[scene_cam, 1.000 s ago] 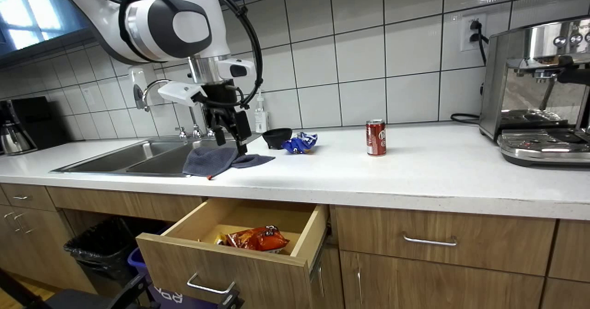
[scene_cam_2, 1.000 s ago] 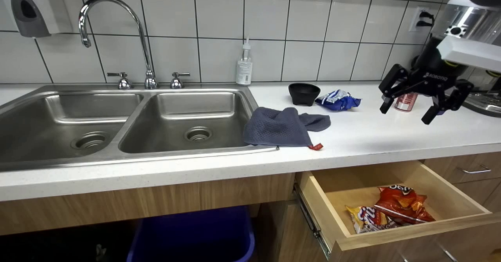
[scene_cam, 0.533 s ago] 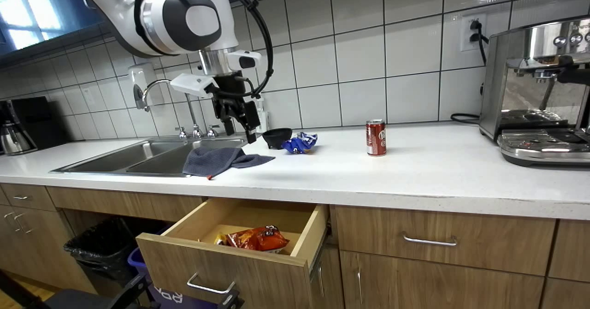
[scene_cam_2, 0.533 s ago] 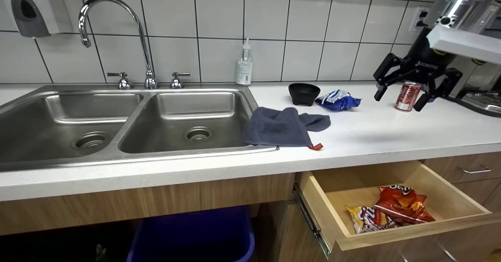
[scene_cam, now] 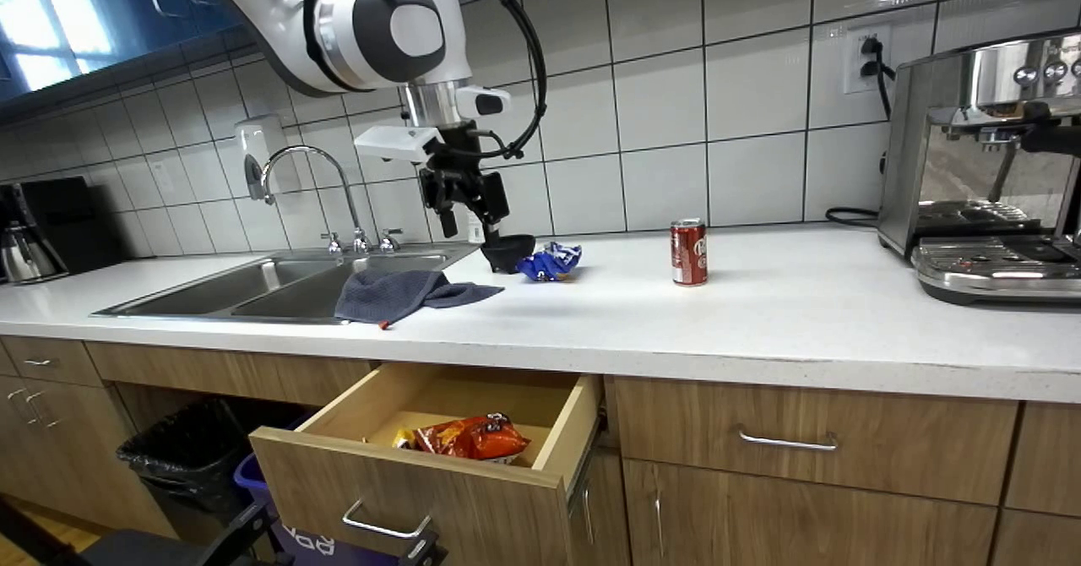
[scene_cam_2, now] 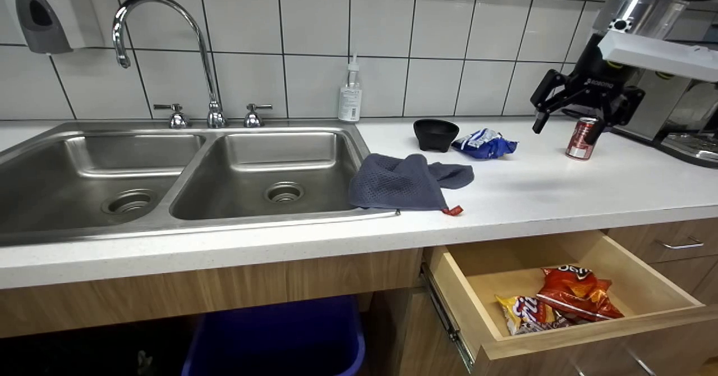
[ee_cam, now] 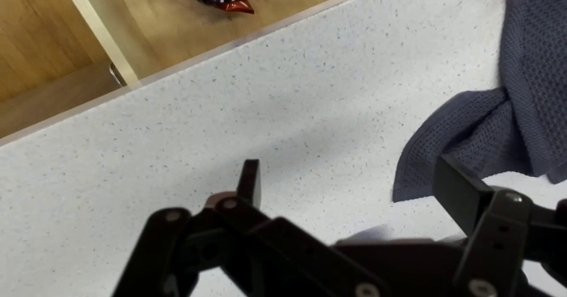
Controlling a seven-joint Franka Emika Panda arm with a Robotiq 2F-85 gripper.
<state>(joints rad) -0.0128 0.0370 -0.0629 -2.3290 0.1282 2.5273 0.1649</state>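
Observation:
My gripper [scene_cam: 469, 230] is open and empty, held above the white counter in both exterior views [scene_cam_2: 566, 131]. In the wrist view its fingers stand wide apart [ee_cam: 350, 177] over bare counter, with the grey-blue towel [ee_cam: 527, 75] below the right finger. The towel lies crumpled at the sink's edge in both exterior views [scene_cam_2: 401, 185]. A black bowl [scene_cam_2: 435, 134] and a crumpled blue bag [scene_cam_2: 486, 145] sit side by side near the wall. A red can [scene_cam: 689, 252] stands upright farther along; one finger partly covers it in an exterior view [scene_cam_2: 576, 140].
An open drawer [scene_cam_2: 653, 275] below the counter holds a red Doritos bag [scene_cam_2: 578, 292] and a yellow bag [scene_cam_2: 527, 314]. A double sink [scene_cam_2: 190, 191] with faucet [scene_cam_2: 210, 78], a soap bottle [scene_cam_2: 350, 95] and a coffee machine [scene_cam: 996, 169] stand along the wall.
The arm and gripper have moved back from the counter's front toward the wall and somewhat up. The jaws stay open. The towel, bowl, bags, can and drawer have not moved.

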